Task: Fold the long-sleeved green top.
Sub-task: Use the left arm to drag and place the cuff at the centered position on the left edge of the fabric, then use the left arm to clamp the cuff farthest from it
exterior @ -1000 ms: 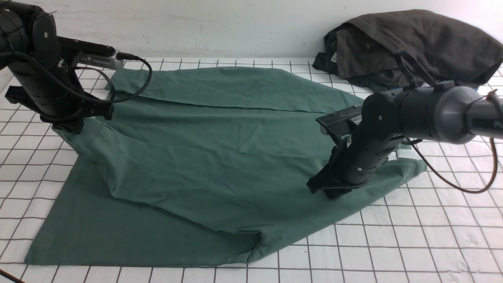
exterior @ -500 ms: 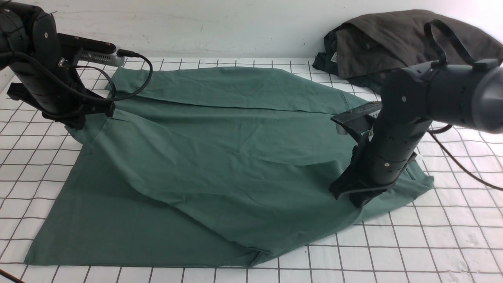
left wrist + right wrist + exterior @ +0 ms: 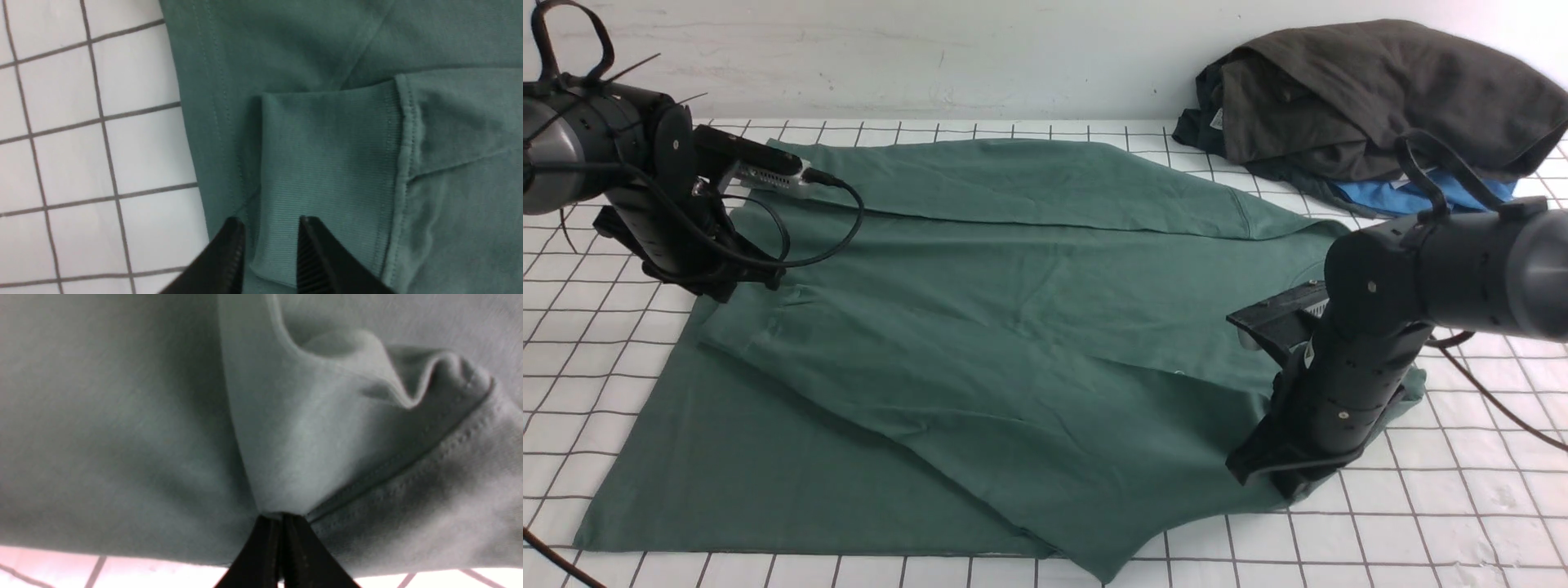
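The green long-sleeved top [image 3: 980,327] lies spread over the bench [image 3: 1421,506], its long axis running from the left edge toward the right edge. My right claw [image 3: 282,517] is pinched tight on a gathered fold of it near the right edge, with the body of the cloth stretching away to its left. My left claw [image 3: 270,228] stands partly apart, astride the ribbed cuff [image 3: 327,155] by the left edge, and grips nothing. I judge the right arm leads the next fold.
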You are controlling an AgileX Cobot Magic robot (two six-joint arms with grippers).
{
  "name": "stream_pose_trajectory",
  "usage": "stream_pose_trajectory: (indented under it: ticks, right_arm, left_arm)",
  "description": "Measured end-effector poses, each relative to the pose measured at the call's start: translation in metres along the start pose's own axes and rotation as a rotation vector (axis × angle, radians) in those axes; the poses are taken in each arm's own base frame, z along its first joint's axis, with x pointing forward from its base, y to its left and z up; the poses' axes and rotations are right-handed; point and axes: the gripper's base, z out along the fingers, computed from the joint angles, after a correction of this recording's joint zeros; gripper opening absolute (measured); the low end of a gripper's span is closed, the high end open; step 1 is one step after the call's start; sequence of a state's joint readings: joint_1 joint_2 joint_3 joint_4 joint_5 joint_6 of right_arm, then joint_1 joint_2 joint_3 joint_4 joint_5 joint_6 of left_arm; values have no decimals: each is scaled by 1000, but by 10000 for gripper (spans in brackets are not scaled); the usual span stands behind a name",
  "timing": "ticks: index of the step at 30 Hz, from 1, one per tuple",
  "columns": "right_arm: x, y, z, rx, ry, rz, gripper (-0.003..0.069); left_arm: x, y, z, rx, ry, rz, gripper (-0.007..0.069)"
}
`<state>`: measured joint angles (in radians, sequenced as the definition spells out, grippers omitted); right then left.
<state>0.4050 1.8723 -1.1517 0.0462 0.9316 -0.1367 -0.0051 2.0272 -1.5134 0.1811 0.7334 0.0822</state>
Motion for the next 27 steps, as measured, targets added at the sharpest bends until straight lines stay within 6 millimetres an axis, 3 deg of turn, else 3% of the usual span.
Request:
stream_pose_trajectory:
  ticks: [6, 11, 14, 17, 18, 20, 21, 23, 27]
  right_arm:
    - [-2, 0, -6, 6, -41, 18, -3]
    - [-7, 0, -19, 6, -102, 26, 34]
    - [-14, 0, -31, 4, -153, 33, 125]
    - [-18, 2, -35, -23, -177, 62, 205]
    - [-20, 6, -37, -57, -189, 85, 274]
    - [-22, 15, -38, -97, -203, 76, 335]
    - [-23, 18, -38, -105, -206, 73, 339]
    - [-25, 38, -39, -141, -225, 10, 367]
    - [-28, 64, -39, -157, -261, -102, 344]
  left_arm:
    - [-9, 4, -11, -18, -28, -33, 421]
    - [-35, 10, -33, 8, -79, -98, 425]
    - [-58, 11, -36, 49, -104, -121, 367]
    - [-73, 9, -24, 93, -103, -144, 348]
    - [-85, 11, -16, 120, -123, -168, 353]
    - [-95, 14, 3, 162, -129, -212, 390]
    - [-97, 16, 2, 167, -141, -224, 394]
    - [-106, 24, 21, 193, -165, -293, 454]
    - [-112, 35, 35, 195, -202, -386, 517]
